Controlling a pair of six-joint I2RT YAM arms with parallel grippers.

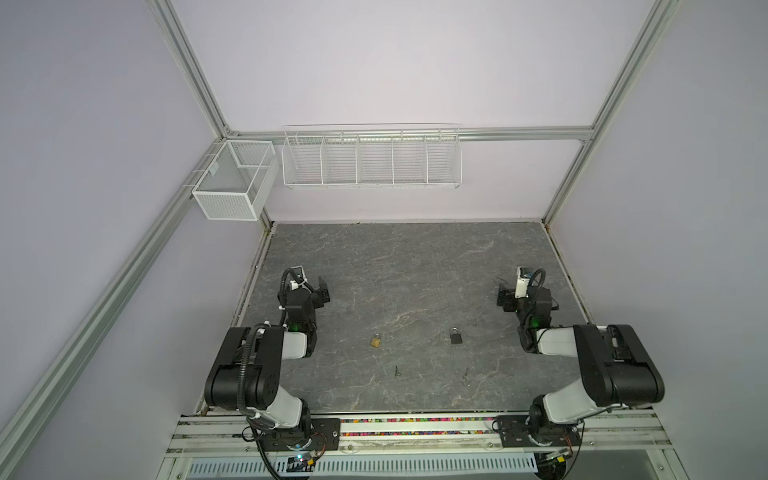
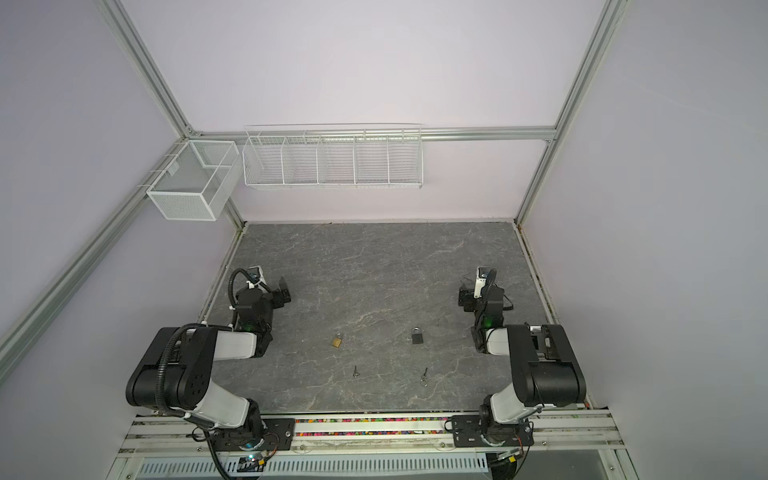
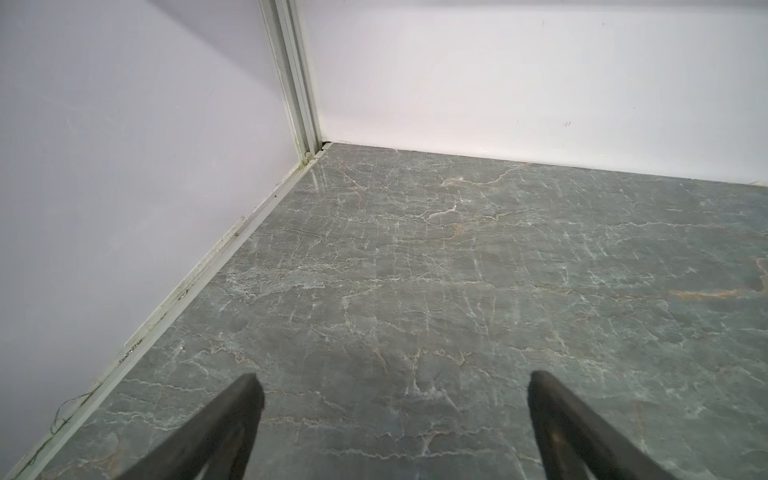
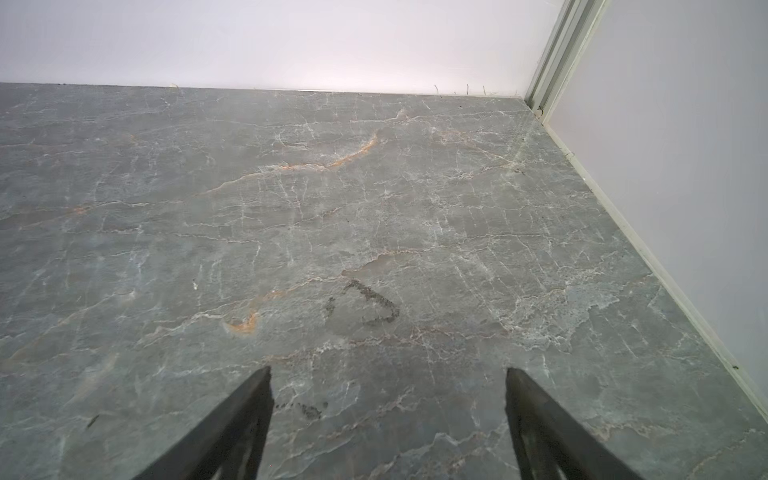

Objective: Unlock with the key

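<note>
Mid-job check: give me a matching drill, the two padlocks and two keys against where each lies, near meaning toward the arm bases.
Things: 1 brass padlock; 2 black padlock; 3 key with ring; 4 plain key.
Places: A near row, right; B far row, left; C near row, left; D far row, right.
Pairs: 1-B, 2-D, 3-A, 4-C.

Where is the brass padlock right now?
In both top views the brass padlock lies on the table, left of the black padlock, with a key nearer the front edge.
</note>
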